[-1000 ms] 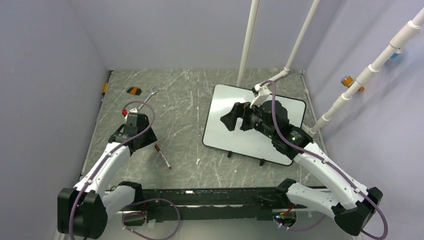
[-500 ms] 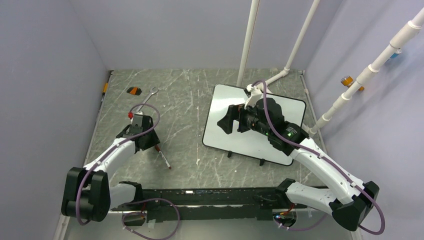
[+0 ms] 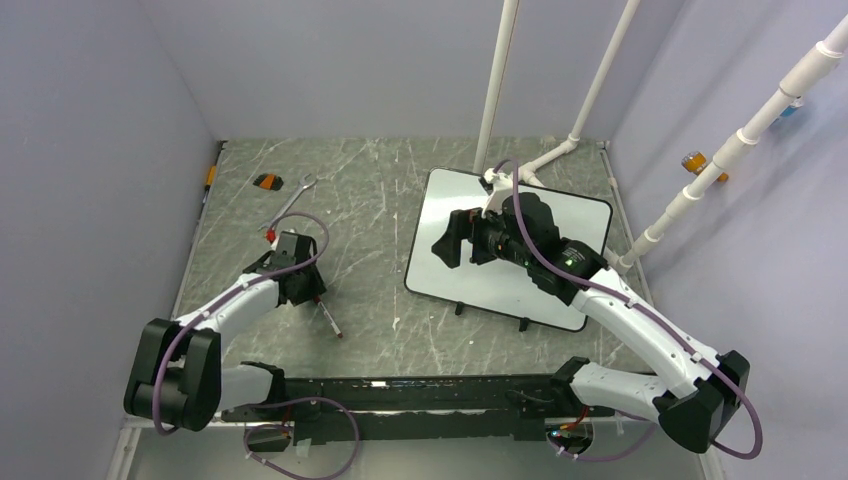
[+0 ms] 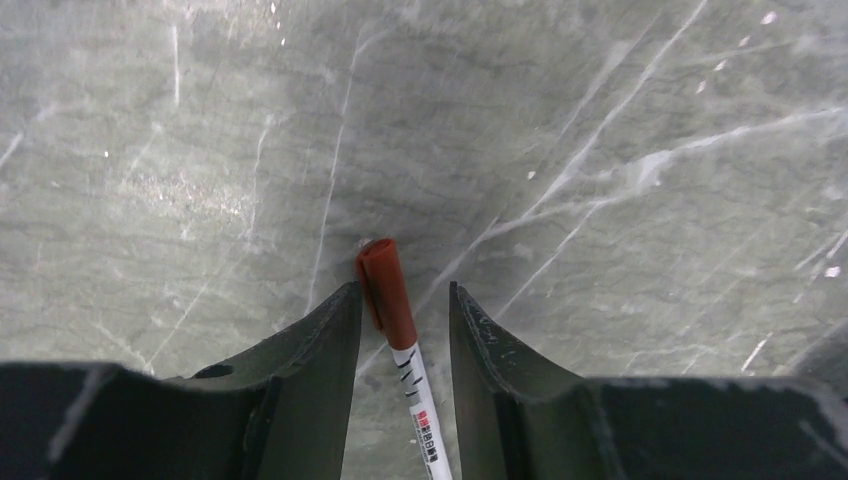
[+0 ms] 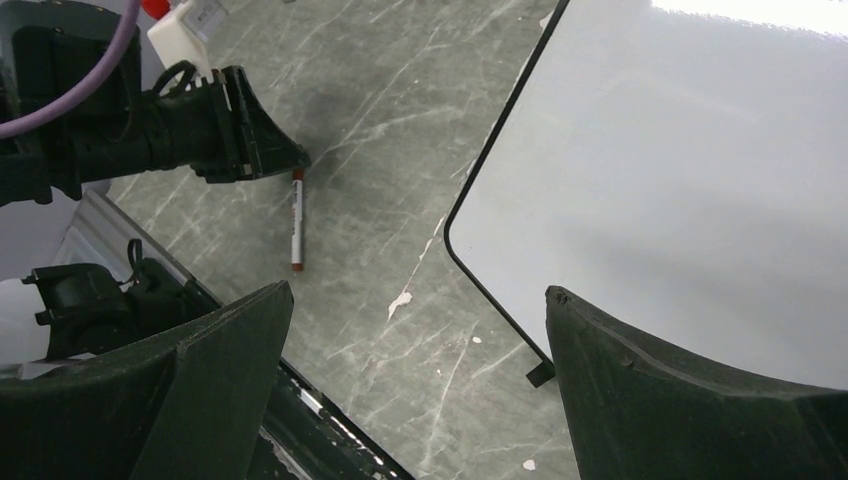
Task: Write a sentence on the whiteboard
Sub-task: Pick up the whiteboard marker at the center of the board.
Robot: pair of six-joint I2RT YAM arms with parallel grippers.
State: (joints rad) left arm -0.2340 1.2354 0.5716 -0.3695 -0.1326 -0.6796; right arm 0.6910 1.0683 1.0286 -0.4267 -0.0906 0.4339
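Between the parted jaws of the left gripper (image 4: 403,290) lies a red-capped marker (image 4: 392,310), flat on the grey marbled table (image 4: 620,150). Cap close against one finger, gap at the other, so not clamped. Right gripper (image 5: 418,290) spread wide, hovering over the near-left corner of the whiteboard (image 5: 700,180). Board sits on the table's right, well apart from the marker.

Marker (image 4: 405,360) cut off at bottom edge, label print perhaps lettering, unreadable, whiteboard (image 3: 470,285) centre hidden under right arm (image 3: 625,310)
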